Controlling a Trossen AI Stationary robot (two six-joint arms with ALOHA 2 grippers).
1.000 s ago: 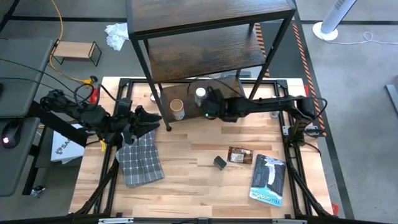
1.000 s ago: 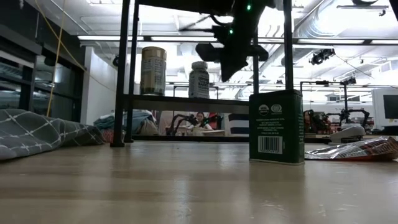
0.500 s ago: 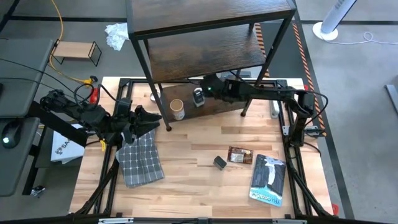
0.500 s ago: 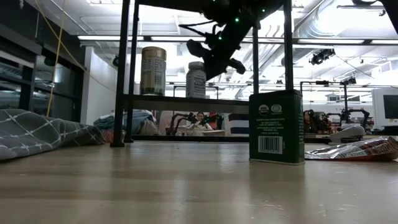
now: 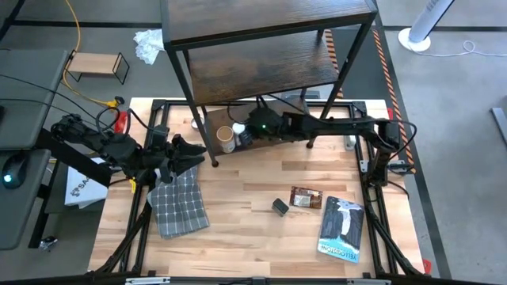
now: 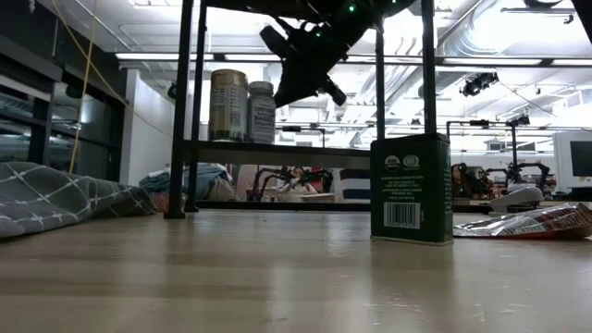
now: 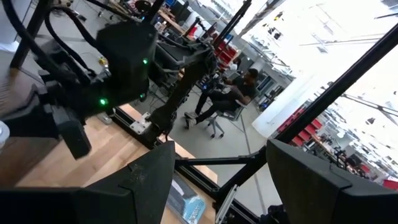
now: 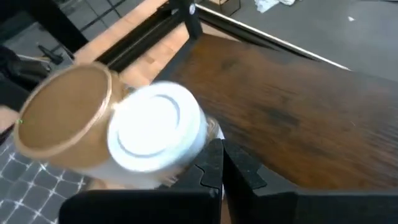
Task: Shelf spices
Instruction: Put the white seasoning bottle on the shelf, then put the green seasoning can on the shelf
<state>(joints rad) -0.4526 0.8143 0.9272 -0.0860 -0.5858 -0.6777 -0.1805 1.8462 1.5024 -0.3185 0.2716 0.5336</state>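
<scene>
With my right fingers (image 8: pixel 219 163) shut, I've nudged the white-capped jar (image 8: pixel 155 134) along the shelf's (image 5: pixel 277 131) bottom board until it seems to touch the tan canister (image 8: pixel 65 118) (blurry view). My left fingers (image 5: pixel 188 150) wait open above the surface.

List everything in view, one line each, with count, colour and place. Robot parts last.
shelf: one, dark brown boards, black frame, table's far edge.
tan canister: one, on the bottom board.
white-capped jar: one, touching the canister.
green tin: one, on the table.
brown packet: one, beside that tin.
blue-and-white book: one, near right corner.
grey checked cloth: one, near left.
left gripper: open, above the cloth.
right gripper: shut, against the jar.
</scene>
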